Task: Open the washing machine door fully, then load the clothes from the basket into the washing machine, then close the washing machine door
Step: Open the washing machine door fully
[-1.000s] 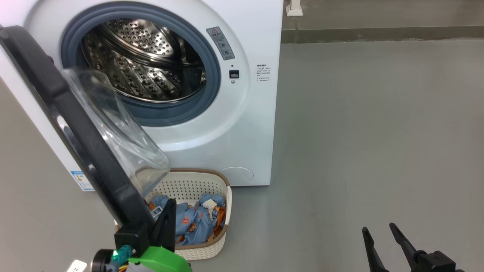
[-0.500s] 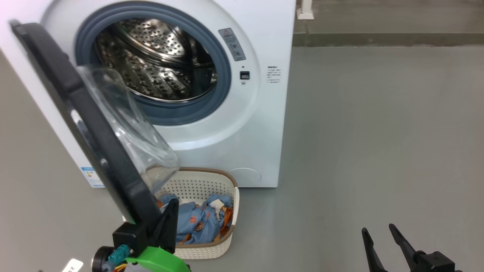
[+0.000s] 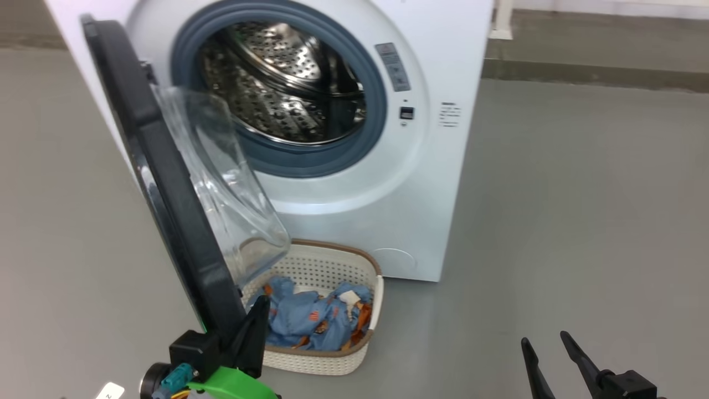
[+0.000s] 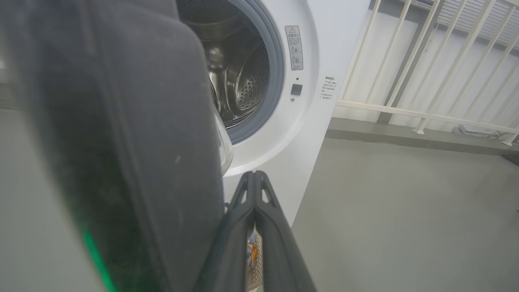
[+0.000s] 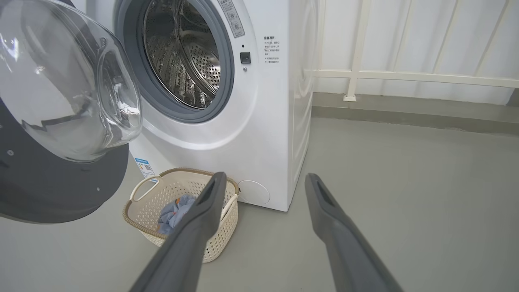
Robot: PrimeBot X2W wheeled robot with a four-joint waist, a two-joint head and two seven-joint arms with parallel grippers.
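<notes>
Door swung out, clothes in the basket
The right wrist view shows the basket (image 5: 138,211) handle; the door (image 3: 166,183) hides its left part in the head view (left gripper (image 4: 254,178) clenched empty, right gripper (image 5: 263,182) released).

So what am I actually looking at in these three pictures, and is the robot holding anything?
One robot, three cameras. The head camera looks down at a white washing machine with its door swung open. A cream basket of blue clothes sits on the grey floor below. The other two cameras ride on the wrists, looking along each arm's dark fingers. The left end effector is shut, beside the door's black rim, holding nothing I can see. The right end effector is open and empty, pointing past the right side of the basket.
</notes>
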